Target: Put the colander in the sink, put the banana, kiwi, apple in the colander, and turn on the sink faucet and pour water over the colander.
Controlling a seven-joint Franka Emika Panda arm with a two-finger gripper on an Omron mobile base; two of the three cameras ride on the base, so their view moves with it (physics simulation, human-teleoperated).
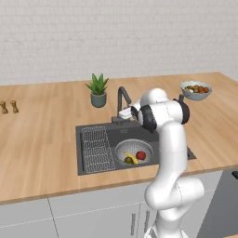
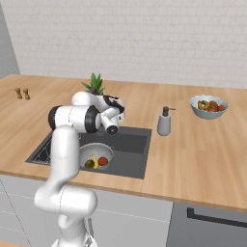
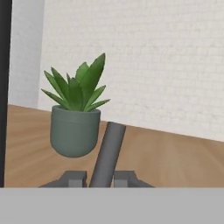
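Behind the sink (image 1: 93,135), the hand (image 3: 98,178) has its open fingers around the stiff, slippery-looking faucet (image 1: 122,100) lever, best nudged near its tip, while the colander (image 1: 133,151) is sitting loaded below.

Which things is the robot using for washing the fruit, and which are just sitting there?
Used for the job:
- round grey perforated metal colander
- dark grey rectangular sink
- yellow curved banana
- olive-brown kiwi
- red round apple
- dark grey angular faucet

Just sitting there:
- green potted plant
- pale fruit bowl
- grey soap dispenser
- flat wire rack
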